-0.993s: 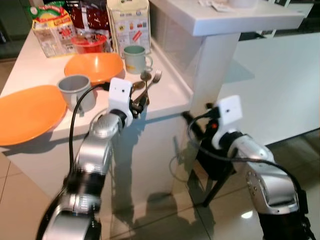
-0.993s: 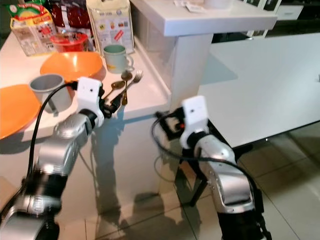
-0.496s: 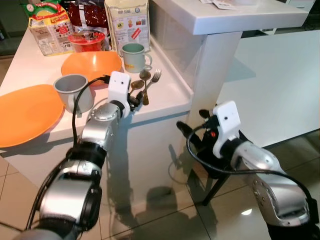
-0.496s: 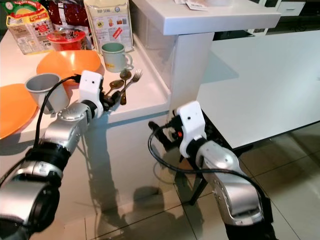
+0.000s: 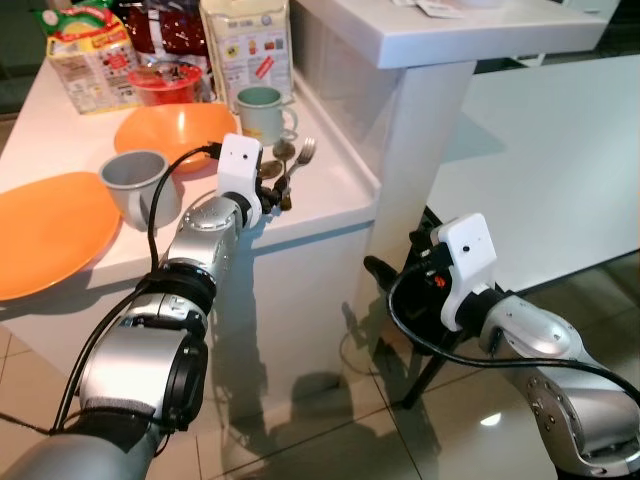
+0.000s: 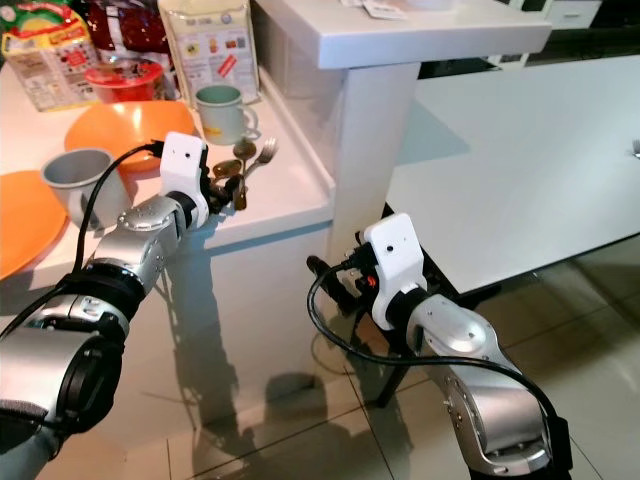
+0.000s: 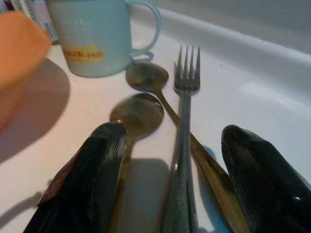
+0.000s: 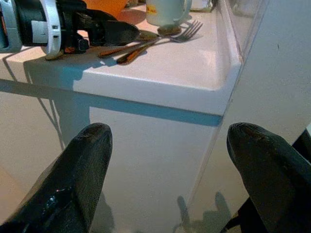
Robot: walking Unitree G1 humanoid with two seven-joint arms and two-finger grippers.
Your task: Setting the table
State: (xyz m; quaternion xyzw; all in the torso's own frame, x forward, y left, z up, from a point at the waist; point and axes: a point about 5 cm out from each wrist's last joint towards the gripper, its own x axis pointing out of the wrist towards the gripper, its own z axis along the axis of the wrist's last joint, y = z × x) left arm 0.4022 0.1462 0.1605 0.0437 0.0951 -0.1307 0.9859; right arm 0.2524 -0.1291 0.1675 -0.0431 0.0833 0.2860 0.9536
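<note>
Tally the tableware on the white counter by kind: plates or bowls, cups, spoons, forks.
Orange plates/bowls: 2 (plate, bowl)
Cups: 2 (grey cup, pale green mug)
Spoons: 2
Forks: 1
Total: 7

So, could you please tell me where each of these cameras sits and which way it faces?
Left eye view: head, looking down at the white counter; both silver arms show.
Right eye view: the same scene from beside it.
Left wrist view: along the open left claw, straddling a steel fork and two brass spoons before a pale green mug.
Right wrist view: above counter height, along the open right claw, slightly down at the counter edge.
Both wrist views share the fork.
</note>
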